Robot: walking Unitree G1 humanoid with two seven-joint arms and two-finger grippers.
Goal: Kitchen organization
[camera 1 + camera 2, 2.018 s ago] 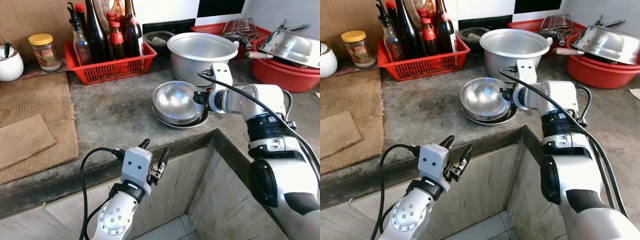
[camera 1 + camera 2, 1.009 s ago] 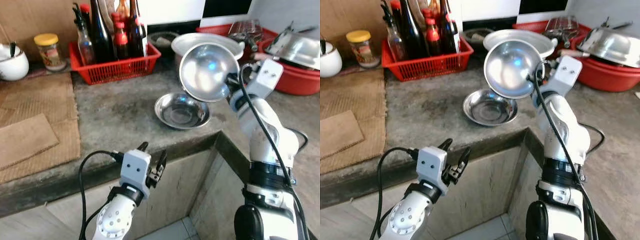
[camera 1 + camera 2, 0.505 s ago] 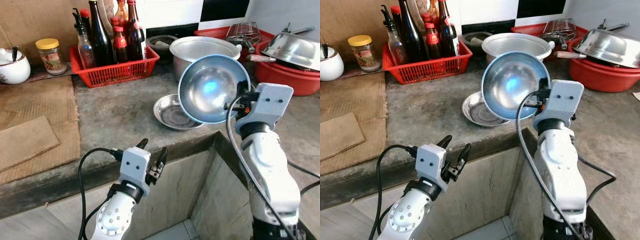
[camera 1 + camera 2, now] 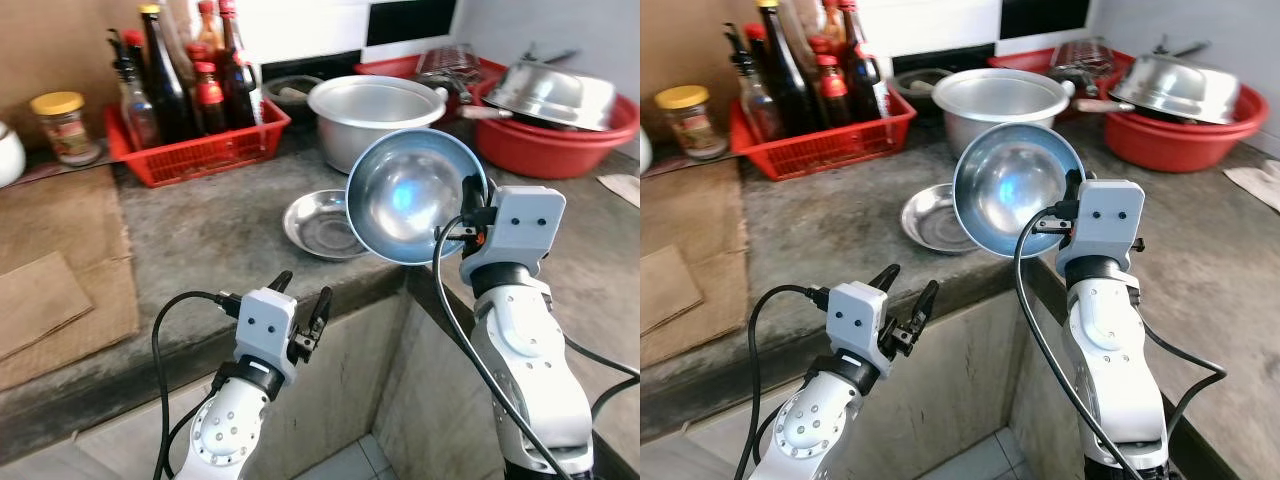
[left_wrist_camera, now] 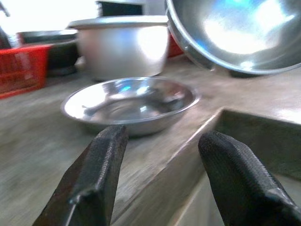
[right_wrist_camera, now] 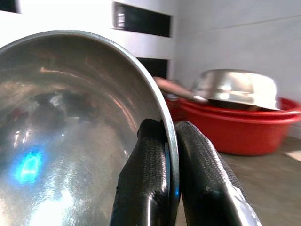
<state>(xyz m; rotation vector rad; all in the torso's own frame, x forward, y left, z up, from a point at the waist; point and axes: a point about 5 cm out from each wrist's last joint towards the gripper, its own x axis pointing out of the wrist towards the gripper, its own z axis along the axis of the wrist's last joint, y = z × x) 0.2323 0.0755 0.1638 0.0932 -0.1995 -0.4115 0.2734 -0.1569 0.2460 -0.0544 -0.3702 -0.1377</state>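
Grey surface (image 4: 200,225), aluminium pot (image 4: 375,115) at back as my landmark. In front of it, off the surface, steel bowl (image 4: 412,195) hangs tilted, right claw (image 6: 167,155) pinching its rim. I judge it light, stiff, slick; rim grip suits. Shallow dish (image 4: 322,224) lies below. Left claw (image 4: 300,310) spread wide, empty.

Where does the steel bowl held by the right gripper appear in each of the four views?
Left eye view: steel bowl centre-right, tilted, above the counter edge.
Right eye view: centre.
Left wrist view: upper right corner.
Right wrist view: its rim pinched between the fingers.
Shared landmark: the red basin.
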